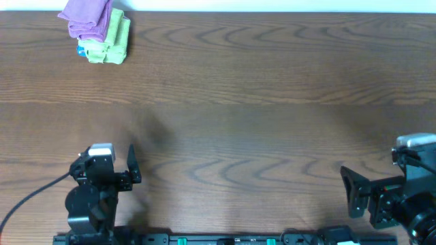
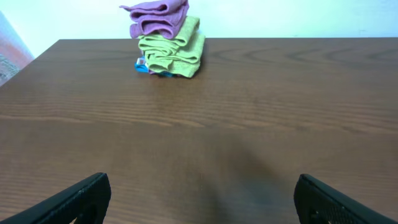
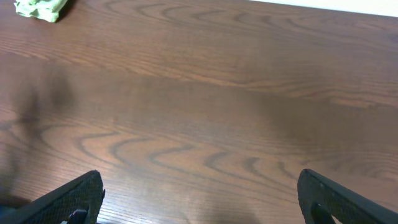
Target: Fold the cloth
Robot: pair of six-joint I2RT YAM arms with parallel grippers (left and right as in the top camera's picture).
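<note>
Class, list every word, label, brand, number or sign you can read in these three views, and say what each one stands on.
No text can be read in any view.
The purple cloth and green cloth: no lettering shows.
The blue patch under the green cloth: too small and blurred to tell whether it bears print.
The table: bare wood grain, no markings.

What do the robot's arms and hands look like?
Both arms are black and blocky, the left arm and the right arm, each with a white cap on top. A black cable curls away from the left one. The left hand and right hand each have two flat black fingers.
</note>
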